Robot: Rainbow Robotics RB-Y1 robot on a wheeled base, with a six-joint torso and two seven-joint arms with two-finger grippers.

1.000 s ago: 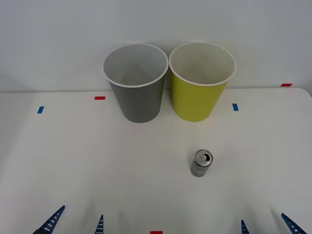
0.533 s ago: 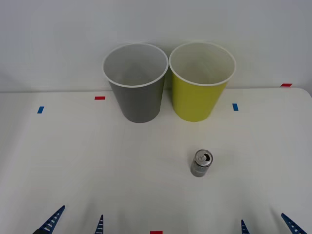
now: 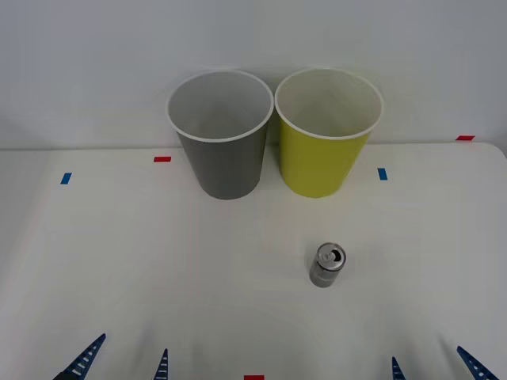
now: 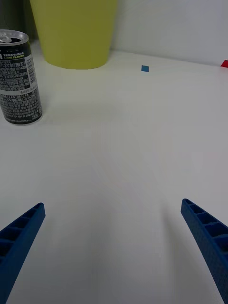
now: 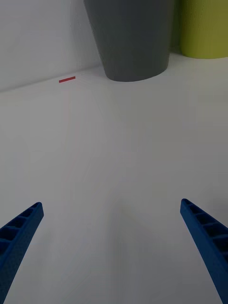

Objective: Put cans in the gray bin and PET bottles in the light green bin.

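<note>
A small silver can (image 3: 326,265) stands upright on the white table, in front of the light green bin (image 3: 325,134). The gray bin (image 3: 222,134) stands beside that bin, on its left, at the back of the table. Both bins look empty. My left gripper (image 3: 123,362) rests open at the table's near edge on the left. At the near right my right gripper (image 3: 436,366) is open too, well short of the can. The right wrist view has the can (image 4: 19,78) ahead and off to one side of the open fingers, before the green bin (image 4: 73,31).
Small red (image 3: 162,159) and blue (image 3: 383,173) tape marks dot the table (image 3: 119,261). A white wall rises just behind the bins. In the left wrist view the gray bin (image 5: 130,38) stands ahead over bare table.
</note>
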